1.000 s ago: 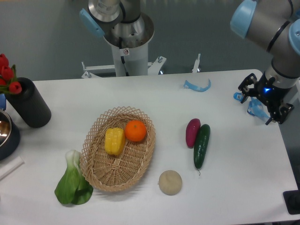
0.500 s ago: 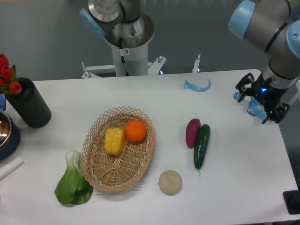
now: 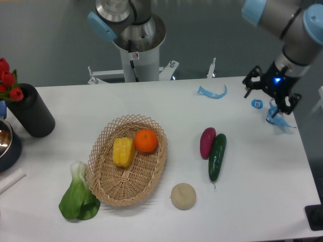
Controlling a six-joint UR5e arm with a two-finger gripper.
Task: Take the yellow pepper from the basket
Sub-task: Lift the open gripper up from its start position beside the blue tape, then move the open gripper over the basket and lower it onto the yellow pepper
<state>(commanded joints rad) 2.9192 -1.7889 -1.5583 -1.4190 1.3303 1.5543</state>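
The yellow pepper point(image 3: 123, 151) lies in the upper left part of the tan wicker basket point(image 3: 119, 188), touching a round orange point(image 3: 146, 140) on its right. My gripper point(image 3: 269, 97) hovers far away at the table's back right corner, above blue objects. Its black fingers point(image 3: 251, 83) are spread with nothing between them. The pepper is fully visible and untouched.
A purple eggplant point(image 3: 207, 142) and a green cucumber point(image 3: 217, 156) lie right of the basket. A beige ball point(image 3: 183, 196) sits near the front edge, bok choy point(image 3: 78, 195) at the basket's lower left. A black vase with tulips point(image 3: 29, 109) and a dark bowl point(image 3: 7, 142) stand at the left.
The gripper has moved up and to the left, toward the table's back edge. The pepper, basket and other items have not moved.
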